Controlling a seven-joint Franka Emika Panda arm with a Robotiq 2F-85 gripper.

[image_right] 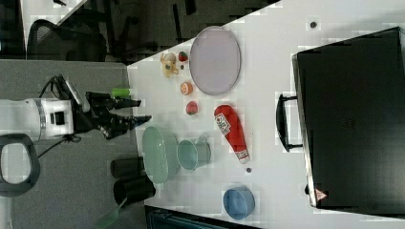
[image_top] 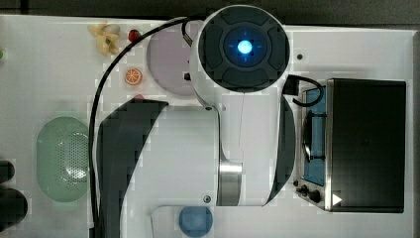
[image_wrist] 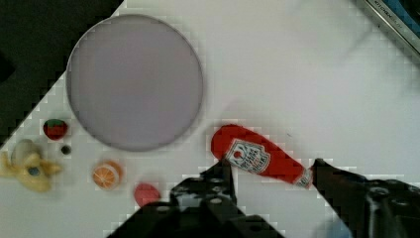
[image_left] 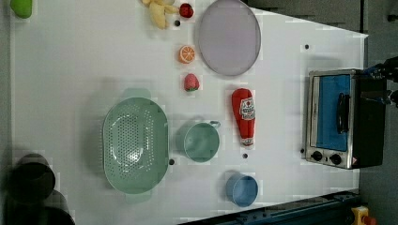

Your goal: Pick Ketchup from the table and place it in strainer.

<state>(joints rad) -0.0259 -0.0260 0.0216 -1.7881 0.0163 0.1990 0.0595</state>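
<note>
The ketchup [image_left: 244, 116] is a red squeeze bottle with a white label and cap, lying flat on the white table between the green cup and the oven. It also lies in the right view as ketchup [image_right: 231, 131]. The pale mint strainer [image_left: 135, 143] sits empty toward the left view's left, and the strainer [image_top: 62, 158] is at the top view's left. My gripper [image_right: 137, 111] hangs open well above the table. In the wrist view the gripper [image_wrist: 271, 166] is open, its two black fingers [image_wrist: 220, 181] framing the ketchup [image_wrist: 257, 158] below, apart from it.
A green cup with handle [image_left: 202, 140] stands beside the strainer, and a blue cup [image_left: 241, 189] is near the table edge. A lilac plate [image_left: 228, 36], a strawberry [image_left: 191, 82], an orange half [image_left: 186, 54] and a banana [image_left: 159, 11] lie beyond. A toaster oven [image_left: 335, 117] stands at the left view's right.
</note>
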